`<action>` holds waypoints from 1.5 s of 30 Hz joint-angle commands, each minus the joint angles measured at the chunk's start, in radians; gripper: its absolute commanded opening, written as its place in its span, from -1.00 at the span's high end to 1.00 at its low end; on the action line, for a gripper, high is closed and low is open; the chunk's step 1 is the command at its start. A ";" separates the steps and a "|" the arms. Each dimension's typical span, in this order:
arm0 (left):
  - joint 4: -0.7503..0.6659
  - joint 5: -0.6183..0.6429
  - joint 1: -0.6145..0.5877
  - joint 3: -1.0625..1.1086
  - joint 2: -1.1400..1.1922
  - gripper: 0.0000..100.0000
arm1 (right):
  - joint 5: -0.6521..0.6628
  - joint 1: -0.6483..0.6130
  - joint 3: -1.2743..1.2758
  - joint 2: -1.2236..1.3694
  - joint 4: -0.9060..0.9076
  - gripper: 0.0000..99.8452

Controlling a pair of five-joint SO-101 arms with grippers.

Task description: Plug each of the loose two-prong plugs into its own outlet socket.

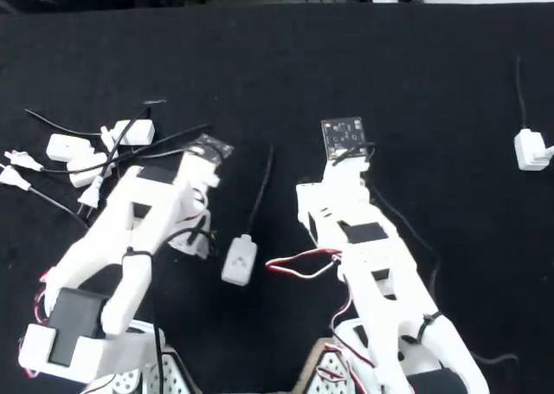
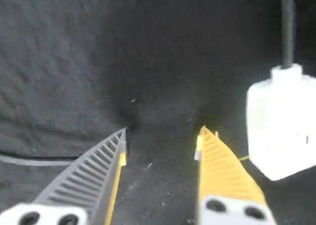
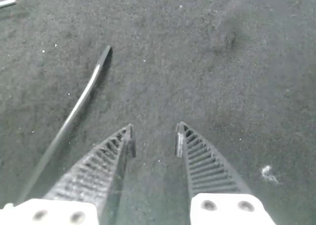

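A white outlet socket (image 1: 240, 261) on a black cable (image 1: 260, 195) lies on the black table between my two arms. In the left wrist view this socket (image 2: 281, 128) sits just beside my left gripper (image 2: 162, 133), which is open over bare cloth with nothing between its fingers. In the high view the left gripper (image 1: 196, 236) hangs low, left of the socket. My right gripper (image 3: 154, 128) is open too, above bare cloth, with the black cable's end (image 3: 101, 57) off to one side. Loose two-prong plugs (image 1: 17, 160) (image 1: 86, 203) lie at the far left.
Several white socket blocks (image 1: 66, 145) (image 1: 130, 132) and tangled black cables sit by the plugs at the left. Another white socket (image 1: 528, 149) with a cable lies at the far right. The right arm (image 1: 363, 238) trails red and white wires (image 1: 299, 264).
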 commanded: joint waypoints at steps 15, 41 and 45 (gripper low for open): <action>0.195 0.097 0.171 -0.160 -0.186 0.55 | 0.005 0.078 -0.015 -0.038 0.005 0.73; -0.046 0.089 0.173 0.153 -0.261 0.55 | 0.011 0.075 -0.015 -0.038 0.005 0.73; -0.046 0.089 0.125 0.145 -0.261 0.55 | 0.011 0.075 -0.015 -0.038 0.005 0.73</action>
